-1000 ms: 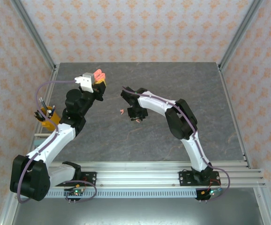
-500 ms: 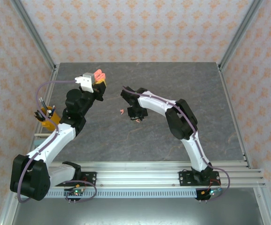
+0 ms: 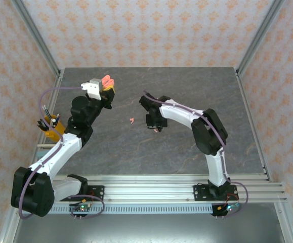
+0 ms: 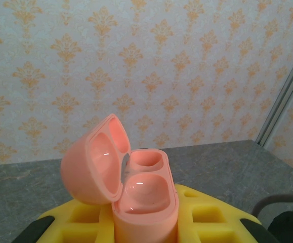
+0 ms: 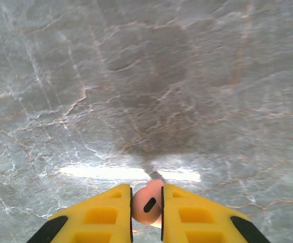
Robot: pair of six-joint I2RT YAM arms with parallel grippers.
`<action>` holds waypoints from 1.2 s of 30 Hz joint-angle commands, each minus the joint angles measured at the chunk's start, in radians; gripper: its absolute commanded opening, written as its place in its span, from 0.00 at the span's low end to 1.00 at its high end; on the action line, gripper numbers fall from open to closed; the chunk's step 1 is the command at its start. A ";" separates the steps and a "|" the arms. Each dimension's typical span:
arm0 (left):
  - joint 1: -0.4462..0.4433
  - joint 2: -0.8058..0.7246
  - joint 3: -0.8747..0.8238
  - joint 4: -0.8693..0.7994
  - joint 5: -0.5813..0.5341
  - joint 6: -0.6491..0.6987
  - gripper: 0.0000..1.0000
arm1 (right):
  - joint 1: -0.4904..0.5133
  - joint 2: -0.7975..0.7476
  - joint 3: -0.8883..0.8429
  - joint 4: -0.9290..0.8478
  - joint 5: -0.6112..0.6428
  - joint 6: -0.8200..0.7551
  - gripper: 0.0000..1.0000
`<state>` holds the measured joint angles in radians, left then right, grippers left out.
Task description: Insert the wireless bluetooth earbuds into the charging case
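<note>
1. While the left end effector (image 3: 106,89) is raised over the far-left part of the tabletop (image 3: 186,152), its yellow fingers (image 4: 212,215) are clamped on the lower half of the salmon-pink charging case (image 4: 145,202).
2. Seen from the left wrist, the charging case stands upright with its lid (image 4: 93,164) swung open to the left. Both wells look empty.
3. In the top view the charging case shows as a pink spot at the tip of the left arm, just beside the white camera housing (image 3: 92,86).
4. The right end effector (image 5: 147,200) is closed on a salmon-pink earbud (image 5: 146,208), pinched between the two yellow pads (image 5: 106,212). A dark oval mark on the earbud faces the wrist camera.
5. From above, the right end effector sits near the middle of the tabletop, well apart from the charging case.
6. A second earbud (image 3: 131,120), also pink, lies loose on the grey marbled tabletop, between the two arms and just left of the right end effector.
7. Whether the held earbud touches the tabletop I cannot tell. A dark shadow lies on the stone ahead of the pads.
</note>
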<state>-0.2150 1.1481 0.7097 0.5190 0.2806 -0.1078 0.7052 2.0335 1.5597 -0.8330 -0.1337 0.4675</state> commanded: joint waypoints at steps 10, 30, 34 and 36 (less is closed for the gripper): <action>-0.001 -0.007 0.019 0.012 0.022 -0.007 0.00 | -0.012 0.061 0.012 -0.110 0.180 0.156 0.18; -0.009 0.025 0.039 0.020 0.030 -0.009 0.00 | -0.027 -0.036 -0.036 -0.086 0.136 0.347 0.47; -0.010 0.022 0.039 0.013 0.031 -0.003 0.00 | -0.036 -0.073 -0.034 -0.066 0.095 0.195 0.57; -0.010 0.019 0.042 0.004 0.029 0.003 0.00 | -0.038 -0.082 -0.041 -0.053 0.060 0.105 0.60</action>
<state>-0.2161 1.1683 0.7132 0.5186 0.2962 -0.1078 0.6731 1.9968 1.5249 -0.8879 -0.0418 0.7124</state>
